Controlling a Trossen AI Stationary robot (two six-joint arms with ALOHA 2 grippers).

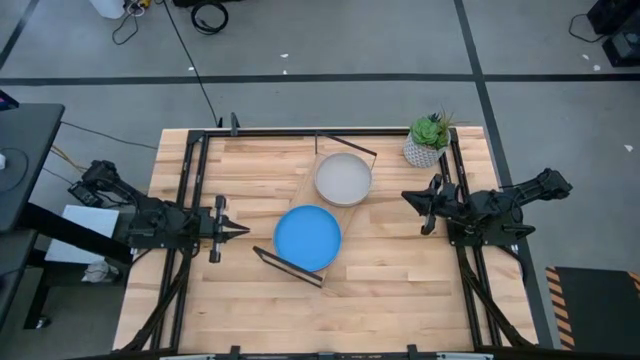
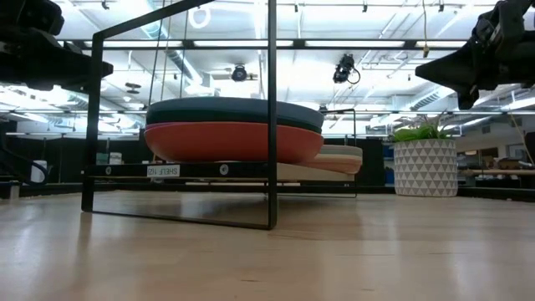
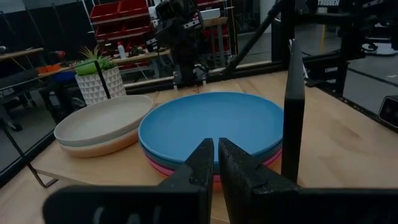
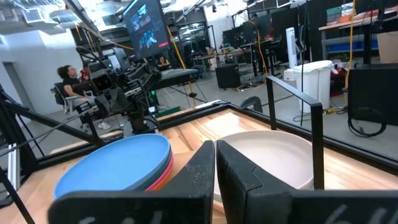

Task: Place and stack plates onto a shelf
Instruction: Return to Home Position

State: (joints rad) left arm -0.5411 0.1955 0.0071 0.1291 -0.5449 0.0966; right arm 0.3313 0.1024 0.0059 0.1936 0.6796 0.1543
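The left gripper (image 1: 240,229) hangs over the left part of the wooden table (image 1: 250,170), its fingers drawn together with only a thin slit between them and nothing held, pointing at the shelf (image 2: 242,170) from a short way off. The shelf lies at a slant across the middle of the table. On its near, left end sits a stack topped by the bright blue plate (image 1: 308,238); the left wrist view shows pink and orange rims under it, and the low view shows a dark teal plate (image 2: 234,111) over an orange one (image 2: 226,142). On the far, right end the grey plate (image 1: 343,179) tops a second stack, with a tan rim just below it. The right gripper (image 1: 408,197) hovers just right of that stack, fingers likewise closed up and empty. A potted plant (image 1: 428,140) stands at the far right corner.
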